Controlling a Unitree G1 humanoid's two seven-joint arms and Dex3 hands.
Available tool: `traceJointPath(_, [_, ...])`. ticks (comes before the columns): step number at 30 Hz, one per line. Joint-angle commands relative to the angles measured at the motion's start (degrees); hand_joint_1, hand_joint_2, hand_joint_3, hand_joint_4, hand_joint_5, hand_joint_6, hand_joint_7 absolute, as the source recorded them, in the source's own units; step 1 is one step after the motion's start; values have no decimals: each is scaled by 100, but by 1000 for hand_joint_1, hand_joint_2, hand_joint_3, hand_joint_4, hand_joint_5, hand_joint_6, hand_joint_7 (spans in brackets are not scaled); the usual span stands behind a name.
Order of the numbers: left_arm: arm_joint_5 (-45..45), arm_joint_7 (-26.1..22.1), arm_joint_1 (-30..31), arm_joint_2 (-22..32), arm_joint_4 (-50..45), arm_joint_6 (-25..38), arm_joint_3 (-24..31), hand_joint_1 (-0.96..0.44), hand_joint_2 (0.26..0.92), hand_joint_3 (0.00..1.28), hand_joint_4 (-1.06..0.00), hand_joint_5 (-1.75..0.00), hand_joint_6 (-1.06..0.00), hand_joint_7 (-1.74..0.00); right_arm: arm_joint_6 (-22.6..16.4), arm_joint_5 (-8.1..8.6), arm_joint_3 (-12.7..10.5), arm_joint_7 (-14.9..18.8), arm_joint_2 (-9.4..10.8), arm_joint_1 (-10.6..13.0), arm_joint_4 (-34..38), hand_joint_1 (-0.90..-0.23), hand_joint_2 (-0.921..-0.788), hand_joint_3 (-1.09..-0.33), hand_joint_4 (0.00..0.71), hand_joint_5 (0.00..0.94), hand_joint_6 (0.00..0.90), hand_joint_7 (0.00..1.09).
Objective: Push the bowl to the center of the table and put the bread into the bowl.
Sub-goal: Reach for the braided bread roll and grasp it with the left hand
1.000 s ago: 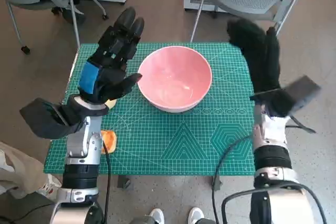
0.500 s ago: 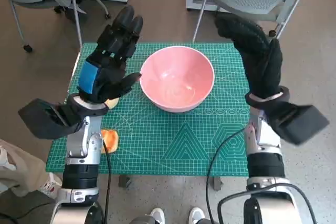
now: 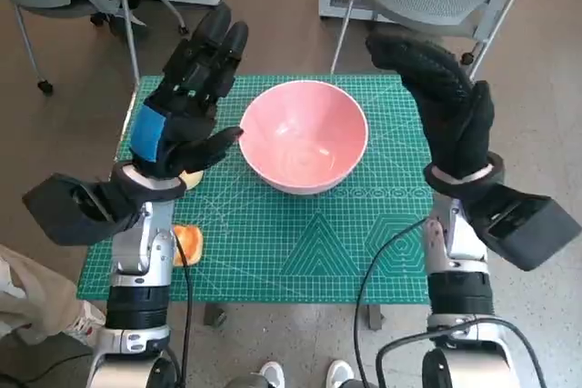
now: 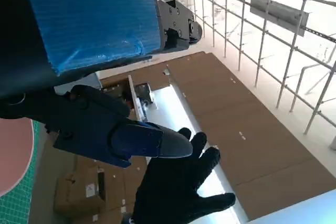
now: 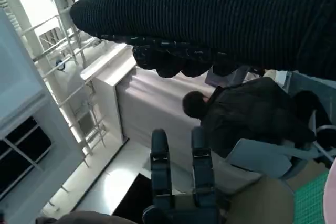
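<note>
With both hands raised and empty, fingers apart, the left hand (image 3: 186,106) and right hand (image 3: 446,102) flank the pink bowl (image 3: 303,135) mid-table on the far half, probably finishing its positioning, while the bread (image 3: 188,243) lies near-left, beside the left forearm.

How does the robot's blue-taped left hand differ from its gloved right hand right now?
The left hand is bare black with blue tape across its back; the right hand wears a black knitted glove. The left is raised beside the pink bowl's left rim, the right beside its right. Both are open, holding nothing.
</note>
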Motion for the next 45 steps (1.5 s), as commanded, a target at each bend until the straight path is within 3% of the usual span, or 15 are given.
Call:
traceJointPath(1, [-85,-30,53,41,-70,19,36,-656,921,181,-50,-1,-198,-42,113,13,29,-19,47,149,-31,-656,-921,-885,105,12,108,156])
traceJointPath(3, [23,-80,335,409,-674,304,24,-683,921,158,-32,-1,-180,-32,181,18,55,-27,63,190,-116,-657,-921,-884,98,8,103,156])
traceJointPath(5, [465,-347,734,1427,-1659,1076,29,-706,907,129,-16,0,-149,-20,246,10,73,-46,71,226,-200,-658,-921,-883,92,5,98,156])
traceJointPath(7, [958,-605,1062,2507,-2724,2249,105,-689,844,78,-6,1,-90,-8,293,5,82,-60,74,250,-264,-659,-921,-883,88,2,93,157])
traceJointPath(11, [1072,-636,1186,2877,-3206,2856,135,-656,789,38,-1,1,-50,-2,320,1,86,-70,77,264,-303,-659,-921,-882,86,1,88,160])
traceJointPath(12, [1431,-529,1365,3144,-3798,3444,275,-651,782,33,0,1,-45,-1,338,9,89,-66,70,272,-333,-659,-921,-882,86,1,87,162])
traceJointPath(13, [1805,-377,1573,3309,-4344,3912,440,-549,736,29,0,1,-66,-14,353,15,93,-62,63,282,-370,-659,-921,-882,86,1,86,163])
traceJointPath(15, [2266,-107,1929,3364,-4950,4238,742,-460,704,28,1,1,-114,-42,367,25,96,-58,52,294,-429,-660,-921,-879,82,0,79,163])
traceJointPath(16, [2300,-29,2061,3262,-4966,4070,853,-428,693,29,1,1,-134,-55,361,25,96,-59,51,293,-443,-660,-921,-878,80,0,76,163])
traceJointPath(19, [2336,53,2273,3145,-5031,3884,993,-415,689,32,-21,-11,-179,-89,343,19,93,-63,53,282,-448,-661,-921,-876,76,0,68,164])
traceJointPath(23, [2466,75,2459,3178,-5303,4205,1030,-403,689,32,-57,-30,-205,-123,327,3,89,-69,62,240,-388,-662,-921,-874,74,0,62,167])
traceJointPath(33, [2464,-33,2702,3307,-5706,4941,1141,-351,684,13,-99,-46,-95,-409,272,13,89,-39,105,166,-224,-661,-921,-875,70,0,51,174])
traceJointPath(42, [2243,-268,2904,3501,-5616,4961,1258,-307,676,7,-137,-45,-122,-398,198,14,81,-16,124,141,-118,-650,-921,-884,60,0,41,185])
traceJointPath(45, [2270,-384,2934,3691,-5676,5240,1171,-275,673,5,-141,-37,-135,-371,215,19,87,-17,130,143,-122,-650,-921,-888,59,0,38,189])
